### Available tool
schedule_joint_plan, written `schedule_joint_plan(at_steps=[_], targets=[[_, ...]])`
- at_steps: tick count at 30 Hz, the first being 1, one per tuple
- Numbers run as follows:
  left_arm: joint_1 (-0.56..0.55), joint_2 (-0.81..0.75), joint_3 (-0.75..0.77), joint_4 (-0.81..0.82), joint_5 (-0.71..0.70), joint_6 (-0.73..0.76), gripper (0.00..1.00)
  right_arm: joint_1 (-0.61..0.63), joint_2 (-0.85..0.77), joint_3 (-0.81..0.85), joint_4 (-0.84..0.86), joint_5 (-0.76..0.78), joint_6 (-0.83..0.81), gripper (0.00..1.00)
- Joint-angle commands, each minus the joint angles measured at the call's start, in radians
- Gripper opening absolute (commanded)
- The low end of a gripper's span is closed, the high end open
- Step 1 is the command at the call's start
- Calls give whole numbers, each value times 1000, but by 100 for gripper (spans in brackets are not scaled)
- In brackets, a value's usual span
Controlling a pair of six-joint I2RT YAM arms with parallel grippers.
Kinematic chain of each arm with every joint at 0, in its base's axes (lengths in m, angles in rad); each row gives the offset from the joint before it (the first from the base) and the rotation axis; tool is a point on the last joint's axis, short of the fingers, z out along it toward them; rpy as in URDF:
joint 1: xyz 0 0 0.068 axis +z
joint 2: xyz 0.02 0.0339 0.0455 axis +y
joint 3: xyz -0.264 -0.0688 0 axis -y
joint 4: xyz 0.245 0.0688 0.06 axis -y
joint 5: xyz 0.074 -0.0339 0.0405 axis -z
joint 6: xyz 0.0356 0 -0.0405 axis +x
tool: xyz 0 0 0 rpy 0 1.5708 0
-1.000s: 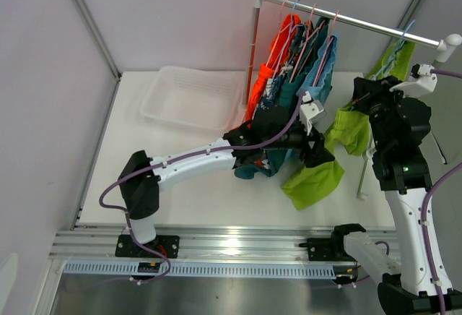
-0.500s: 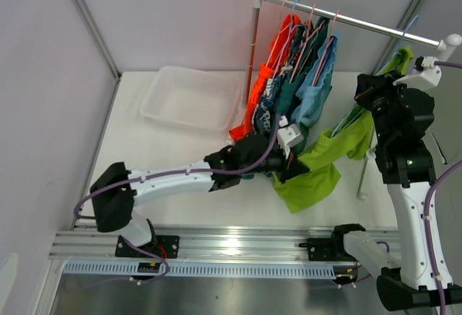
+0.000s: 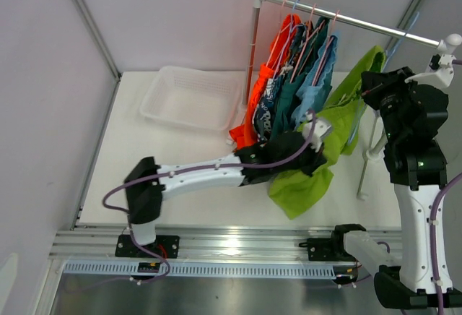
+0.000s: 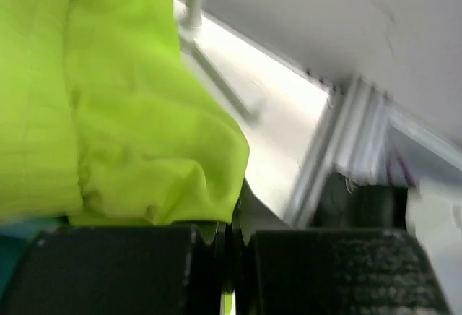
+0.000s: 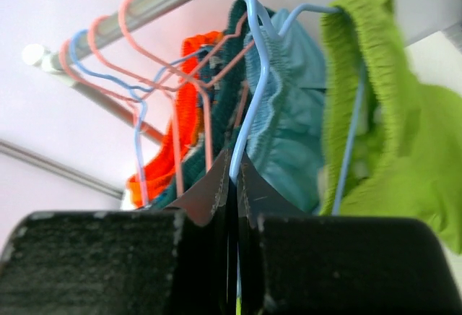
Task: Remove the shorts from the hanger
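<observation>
While in left gripper [image 4: 232, 237], lime shorts [image 4: 115, 113]

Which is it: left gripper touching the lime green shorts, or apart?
Touching. Left wrist view: the left gripper is shut with a fold of the lime green shorts pinched between its fingers.

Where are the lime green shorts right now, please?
In the top view, the lime green shorts hang right of centre from a blue hanger, beside the light blue shorts, pinched by the left gripper.

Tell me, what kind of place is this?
Probably a robot lab bench, not a home: robot arms bolted to a metal rail, bare panel walls, a small clothes rack on the table.
</observation>
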Motion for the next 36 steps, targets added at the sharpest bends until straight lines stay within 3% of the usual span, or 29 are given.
schedule_joint_plan(at_steps=[1,3,4,6,8,9,11,12,18,26,32,35,36], targets=[[6,214,470,-271,-198,4,0,-8,-33,64,-37,-120,145,0],[22,335,656,-473,-217,-11,0,-8,-41,68,-83,-191,178,0],[34,385,885,-523,-222,-22,0,-8,-42,73,-92,-205,190,0],[40,466,973,-600,-205,-48,0,-11,-32,111,-128,-219,180,0],[34,400,920,-573,-182,-51,0,-14,-1,147,-160,-199,142,0],[29,359,761,-518,-184,-52,0,-15,10,170,-163,-190,128,0],[5,265,636,-462,-197,-56,0,-21,34,182,-148,-158,91,0],[-4,174,488,-429,-211,-57,0,-23,44,199,-143,-148,83,0],[-111,-123,263,-479,-295,-68,0,-47,122,245,-74,-59,16,0],[-159,-363,307,-698,-412,-82,0,-95,159,152,-13,-30,-9,0],[-153,-430,522,-833,-602,64,0,-107,119,3,20,-45,-8,0],[-84,-438,618,-873,-592,110,0,-115,97,-34,23,-68,-4,0],[-13,-435,663,-885,-572,115,0,-116,91,-56,21,-72,-4,0]])
